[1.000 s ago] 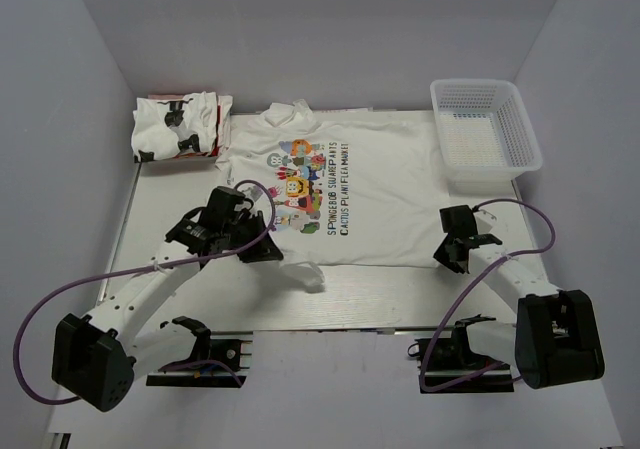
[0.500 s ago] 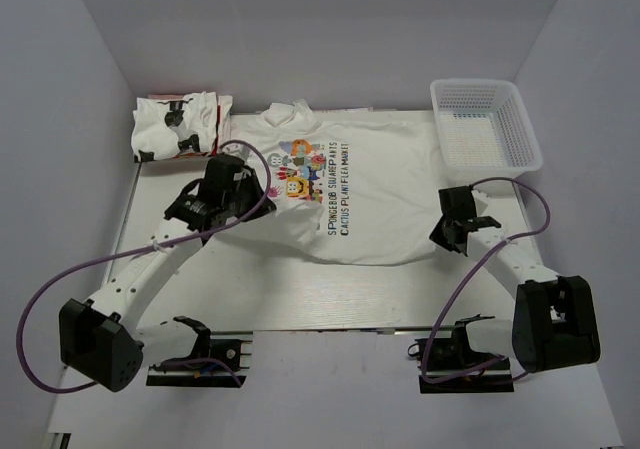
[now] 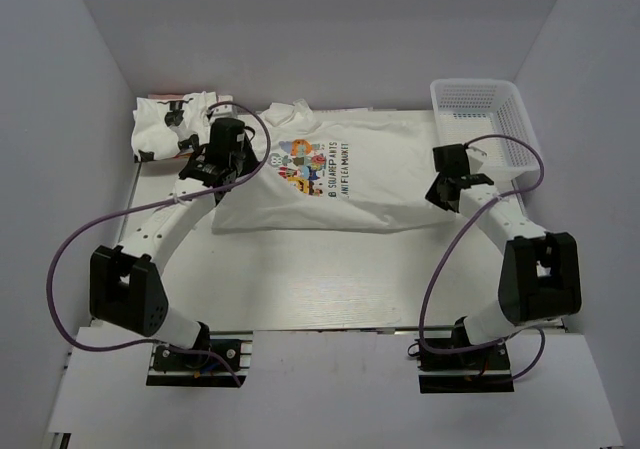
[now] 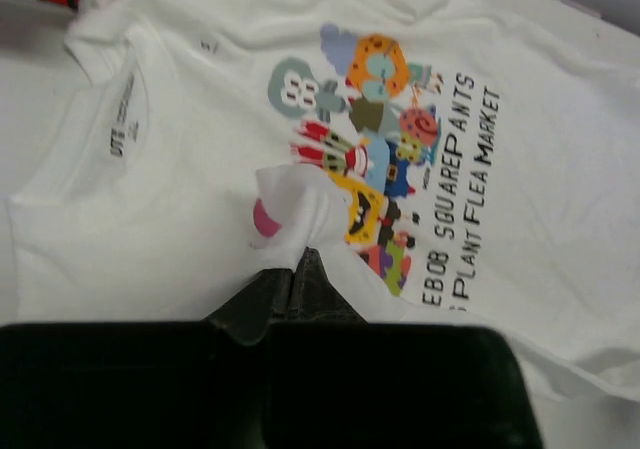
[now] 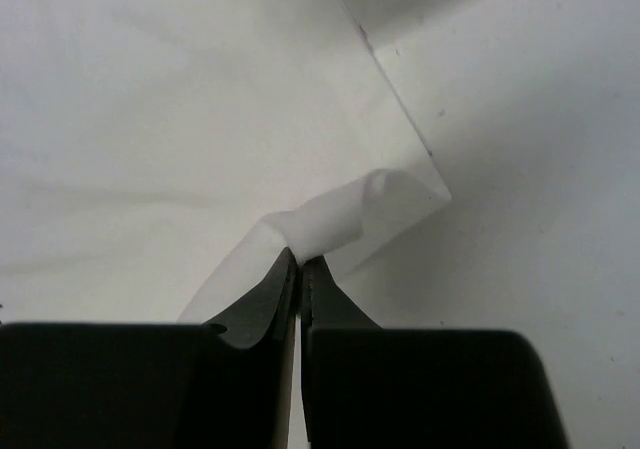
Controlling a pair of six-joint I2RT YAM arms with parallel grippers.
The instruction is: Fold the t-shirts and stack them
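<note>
Now left tool and right tool carried t-shirt hem farther

A: Overhead view bright, even, diffuse; walls read pale lilac; soft shadows under the arms and along the tabletop front edge.
B: Left wrist view soft; lettering on the printed t-shirt slightly smeared; left claw a near-black, underexposed mass; right wrist view mostly washed-out white, faint grey creases; right claw blurred close to the lens.
</note>
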